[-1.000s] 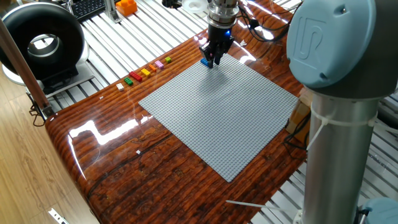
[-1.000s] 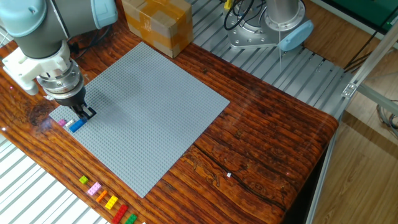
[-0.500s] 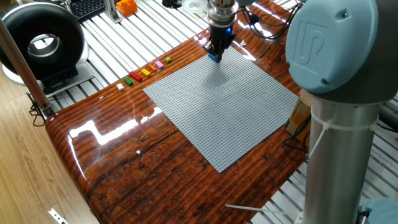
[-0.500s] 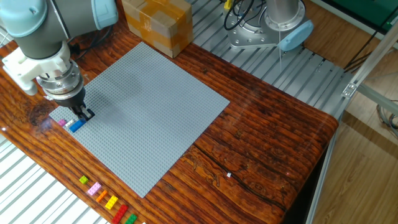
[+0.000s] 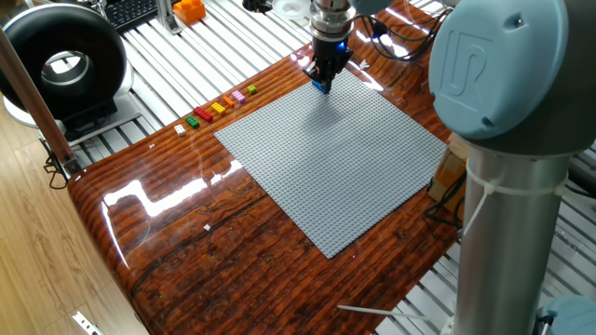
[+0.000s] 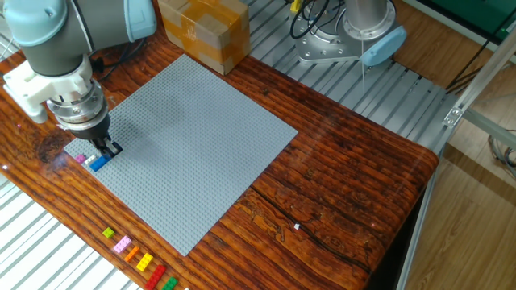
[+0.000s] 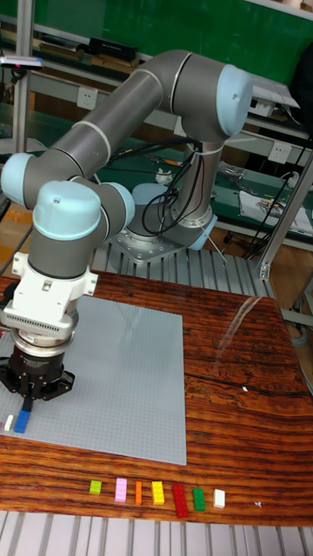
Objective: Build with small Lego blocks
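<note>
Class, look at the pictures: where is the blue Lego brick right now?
The blue brick sits at the corner of the grey baseplate, directly under the gripper, beside a small white brick.

Baseplate [image 6: 193,137] centre open – cardboard box [image 6: 203,31] at far corner, brick row [image 7: 156,493] along table edge.

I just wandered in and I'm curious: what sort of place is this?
Probably a robotics lab or workshop: a robot arm bolted to a slatted metal bench, with loose cables behind it.
</note>
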{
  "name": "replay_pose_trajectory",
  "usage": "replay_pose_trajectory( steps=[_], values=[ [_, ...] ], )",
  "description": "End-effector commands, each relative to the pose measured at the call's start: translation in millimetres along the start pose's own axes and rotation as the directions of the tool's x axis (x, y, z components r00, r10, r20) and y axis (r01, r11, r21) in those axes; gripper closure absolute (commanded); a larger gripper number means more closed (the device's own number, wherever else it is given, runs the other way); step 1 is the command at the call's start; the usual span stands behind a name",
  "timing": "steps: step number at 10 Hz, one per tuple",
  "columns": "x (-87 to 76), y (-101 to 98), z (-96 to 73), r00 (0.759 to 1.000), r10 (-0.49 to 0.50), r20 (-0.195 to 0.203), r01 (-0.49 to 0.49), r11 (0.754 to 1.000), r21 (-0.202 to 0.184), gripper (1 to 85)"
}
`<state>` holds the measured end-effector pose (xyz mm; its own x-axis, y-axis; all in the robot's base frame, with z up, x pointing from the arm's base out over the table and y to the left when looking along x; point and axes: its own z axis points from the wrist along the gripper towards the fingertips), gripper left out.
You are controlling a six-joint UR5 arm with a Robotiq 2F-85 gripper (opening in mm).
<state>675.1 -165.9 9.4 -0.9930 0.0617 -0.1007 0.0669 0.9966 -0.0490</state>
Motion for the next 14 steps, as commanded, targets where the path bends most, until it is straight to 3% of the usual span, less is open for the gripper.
replay_pose_trajectory(
  steps=[1, 2, 5, 11, 14],
  values=[
    [10.2, -5.6, -8.0, 0.999, 0.002, -0.041, -0.001, 1.000, 0.011, 82.7],
    [16.4, -11.9, -12.6, 0.997, -0.017, -0.071, 0.019, 0.999, 0.034, 77.7],
    [17.3, -9.2, -10.5, 0.997, -0.024, -0.075, 0.026, 0.999, 0.020, 67.7],
    [6.1, -6.8, -26.2, 0.995, -0.017, -0.096, 0.021, 0.999, 0.037, 61.3],
    [-7.3, 7.7, -34.5, 0.995, -0.005, -0.099, 0.009, 0.999, 0.040, 60.3]
  ],
)
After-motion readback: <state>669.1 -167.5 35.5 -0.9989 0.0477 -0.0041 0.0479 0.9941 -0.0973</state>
